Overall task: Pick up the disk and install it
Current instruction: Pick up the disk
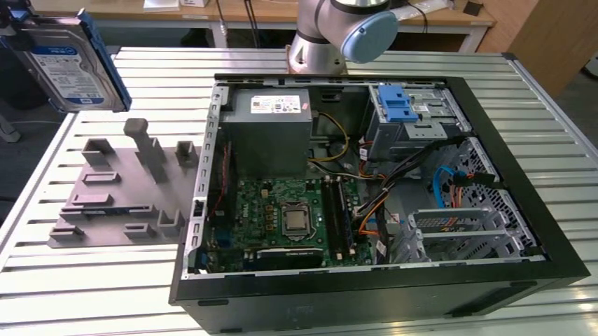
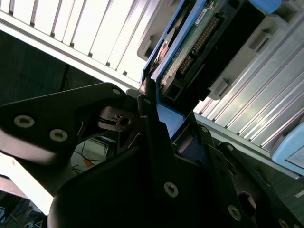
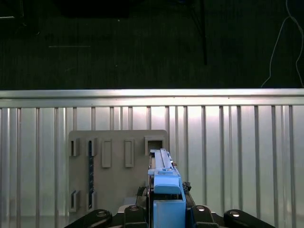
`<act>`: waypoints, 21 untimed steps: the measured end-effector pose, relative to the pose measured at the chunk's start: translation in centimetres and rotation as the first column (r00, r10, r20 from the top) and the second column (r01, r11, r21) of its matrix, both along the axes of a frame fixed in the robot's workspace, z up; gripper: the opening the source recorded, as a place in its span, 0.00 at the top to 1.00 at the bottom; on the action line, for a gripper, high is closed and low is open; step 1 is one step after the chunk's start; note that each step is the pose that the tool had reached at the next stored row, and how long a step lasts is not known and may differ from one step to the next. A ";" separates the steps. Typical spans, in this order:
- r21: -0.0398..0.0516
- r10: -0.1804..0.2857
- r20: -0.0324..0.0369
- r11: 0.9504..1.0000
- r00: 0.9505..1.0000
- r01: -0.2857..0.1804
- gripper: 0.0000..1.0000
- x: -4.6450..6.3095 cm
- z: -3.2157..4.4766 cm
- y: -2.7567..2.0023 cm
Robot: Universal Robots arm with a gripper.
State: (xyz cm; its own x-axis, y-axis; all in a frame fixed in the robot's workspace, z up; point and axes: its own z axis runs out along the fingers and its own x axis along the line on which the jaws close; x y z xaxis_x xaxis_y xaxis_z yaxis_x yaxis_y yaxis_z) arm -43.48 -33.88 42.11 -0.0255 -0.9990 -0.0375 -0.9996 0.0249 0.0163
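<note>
Closest to me the open computer case (image 1: 374,294) lies flat on its side on the slatted metal worktop (image 1: 94,294), black walls up and its insides bare. Inside it the green motherboard (image 1: 280,217) sits nearest, with the processor (image 1: 297,220) at its middle. Past that stands the grey power-supply box (image 1: 271,115), and toward the exterior view's right a blue latch (image 1: 400,108) tops a silver metal cage (image 1: 421,129). Beside the case, on the exterior view's left, a grey fixture plate (image 1: 112,196) with upright posts and slots rests on the worktop. Above and beyond that plate the disk (image 1: 67,66) hangs in the air, well clear of the worktop, tilted, label side facing out and its blue carrier running along the edge. In the second wrist view the end effector (image 2: 171,116) is clenched on the disk, 2 black fingers (image 2: 151,118) pressed against the blue carrier. In the first wrist view the disk shows edge-on with the plate below it. Farthest back, the arm (image 1: 318,42) rises from the worktop's far edge
</note>
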 end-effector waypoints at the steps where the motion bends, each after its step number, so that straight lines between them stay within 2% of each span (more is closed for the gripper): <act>1: 0.000 0.000 0.000 1.000 1.000 0.000 0.64 0.0 0.07 0.00; 21: 0.000 0.000 0.000 1.000 1.000 0.000 0.64 0.0 1.27 0.00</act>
